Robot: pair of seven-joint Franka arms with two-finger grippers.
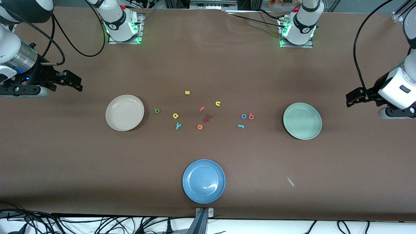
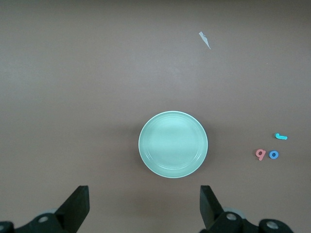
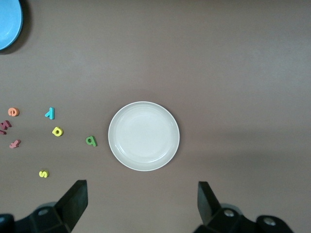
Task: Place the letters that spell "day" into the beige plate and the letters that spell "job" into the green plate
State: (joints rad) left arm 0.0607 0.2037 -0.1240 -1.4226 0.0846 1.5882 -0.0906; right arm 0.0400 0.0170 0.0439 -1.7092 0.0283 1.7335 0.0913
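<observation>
The beige plate [image 1: 124,112] [image 3: 144,136] lies toward the right arm's end with nothing in it. Beside it on the table are the dark green d [image 1: 157,110] [image 3: 91,141], yellow a [image 1: 175,115] [image 3: 58,131] and teal y [image 1: 178,126] [image 3: 50,113]. The green plate [image 1: 302,121] [image 2: 173,144] lies toward the left arm's end, also bare. The teal j [image 1: 241,126] [image 2: 281,137], blue o [image 1: 243,116] [image 2: 274,155] and red-pink b [image 1: 251,116] [image 2: 261,154] lie near it. My right gripper [image 1: 75,83] [image 3: 141,188] hangs open over the table's end by the beige plate. My left gripper [image 1: 352,99] [image 2: 144,191] hangs open by the green plate.
A blue plate [image 1: 203,181] lies nearest the front camera at mid-table. Loose between the two plates are a yellow s [image 1: 187,92], a yellow u [image 1: 217,103], a pink f [image 1: 201,109], an orange e [image 1: 200,127] and dark red letters [image 1: 207,118]. A white scrap [image 1: 290,181] lies near the front edge.
</observation>
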